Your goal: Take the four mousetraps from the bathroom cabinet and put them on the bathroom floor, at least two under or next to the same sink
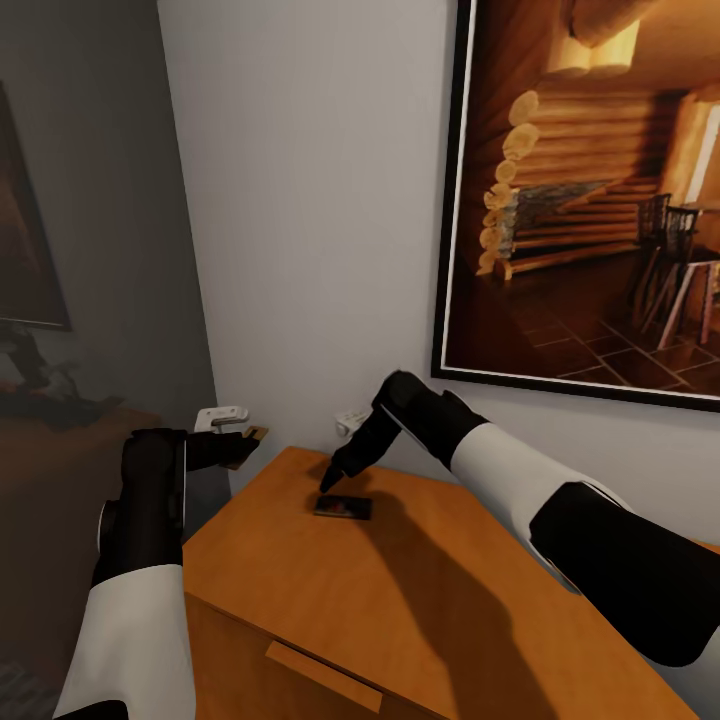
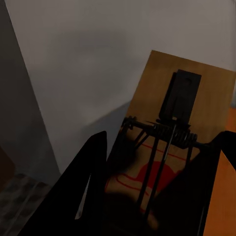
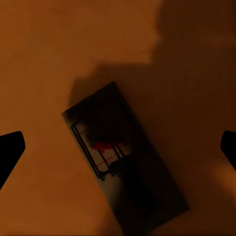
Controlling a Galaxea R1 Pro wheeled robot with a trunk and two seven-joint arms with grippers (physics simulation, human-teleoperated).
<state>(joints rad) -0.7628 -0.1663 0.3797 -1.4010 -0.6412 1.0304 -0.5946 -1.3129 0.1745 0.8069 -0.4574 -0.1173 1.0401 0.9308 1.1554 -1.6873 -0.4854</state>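
right gripper [image 1: 330, 483] hangs over the orange dresser [image 1: 420, 600], jaws wide apart with nothing between them. a trap [image 1: 343, 507] lies flat on the dresser top right under it, sitting in the arm's shadow so it looks nearly black. from the right wrist cam that trap [image 3: 123, 157] lies slanted between the two finger tips [image 3: 10, 150], clear of both, with a red mark on the wood under the wire bar.

left gripper [image 1: 232, 447] is out past the dresser's left edge, up against the white wall [image 1: 310, 200], and it's clamped on a second trap [image 1: 252, 437]. in the left wrist cam this trap [image 2: 169, 132] sticks out between the dark fingers [image 2: 88, 187] (you can see the spring coil, the wire bars and a red printed shape on the tan wood). no writing i can read on either one.

around them: a small white thing [image 1: 220, 415] by the left gripper and another white bit [image 1: 350, 421] on the wall behind the right wrist, can't tell what either is. big black-framed picture [image 1: 590, 190] of a log cabin interior hangs on the wall above the right arm. dresser has a wooden drawer handle [image 1: 322, 676] on its front. left of the wall corner the room goes dim grey, with dim reflections of the framed picture [image 1: 30, 230], my arms and the dresser top.
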